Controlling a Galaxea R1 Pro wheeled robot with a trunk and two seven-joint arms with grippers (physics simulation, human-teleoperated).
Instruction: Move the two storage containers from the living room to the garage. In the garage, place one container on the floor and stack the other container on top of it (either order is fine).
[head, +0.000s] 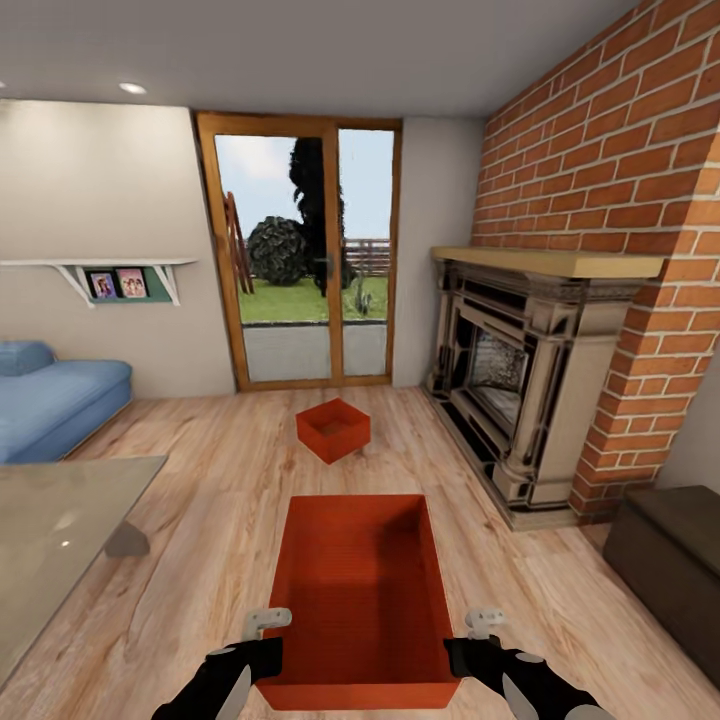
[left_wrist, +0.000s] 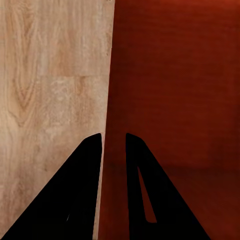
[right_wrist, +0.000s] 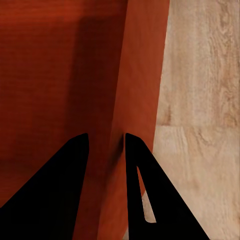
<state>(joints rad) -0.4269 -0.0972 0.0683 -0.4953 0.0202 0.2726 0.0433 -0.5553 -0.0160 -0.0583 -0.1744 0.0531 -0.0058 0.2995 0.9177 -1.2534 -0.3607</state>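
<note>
One storage container (head: 360, 590), an orange-red topless bin, is straight in front of me over the living room's light wood floor (head: 200, 480). My left gripper (head: 265, 640) is shut on its left wall, and in the left wrist view that wall's edge runs between the gripper's (left_wrist: 113, 137) black fingers. On the opposite wall my right gripper (head: 470, 640) is shut too, with the wall (right_wrist: 135, 75) between the fingers in the right wrist view. Whether the bin's base touches the floor, I cannot tell. The second storage container (head: 333, 430) sits on the floor farther ahead, near the glass door.
A glass-topped table (head: 60, 530) stands at my left, with a blue sofa (head: 50, 400) behind it. The brick fireplace (head: 520, 390) juts out on the right, and a dark cabinet (head: 670, 560) stands nearer on that side. A wood-framed glass door (head: 300, 260) closes the far wall.
</note>
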